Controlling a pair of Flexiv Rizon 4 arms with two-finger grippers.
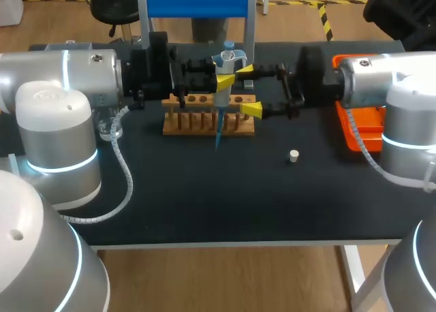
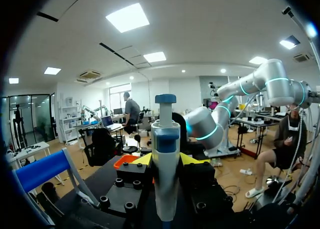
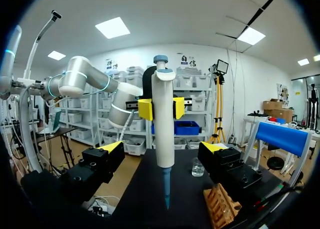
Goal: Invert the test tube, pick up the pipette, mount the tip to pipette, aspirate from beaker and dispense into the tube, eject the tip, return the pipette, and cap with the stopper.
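My left gripper (image 1: 225, 80) is shut on a grey pipette (image 1: 223, 87) with a blue plunger cap, which it holds upright. The pipette's blue tip (image 1: 219, 133) points down in front of the wooden tube rack (image 1: 204, 121). In the left wrist view the pipette (image 2: 165, 174) stands between the yellow fingertips (image 2: 142, 160). My right gripper (image 1: 250, 89) is open, its fingertips still to the right of the pipette (image 3: 163, 124) without touching it. A small white stopper (image 1: 293, 156) lies on the black table to the right. I cannot make out a test tube.
A glass beaker (image 1: 109, 128) stands beside my left arm and is also seen past the pipette in the right wrist view (image 3: 197, 167). An orange tray (image 1: 360, 131) lies at the right. A stand with a blue bar (image 1: 197, 3) rises behind the rack.
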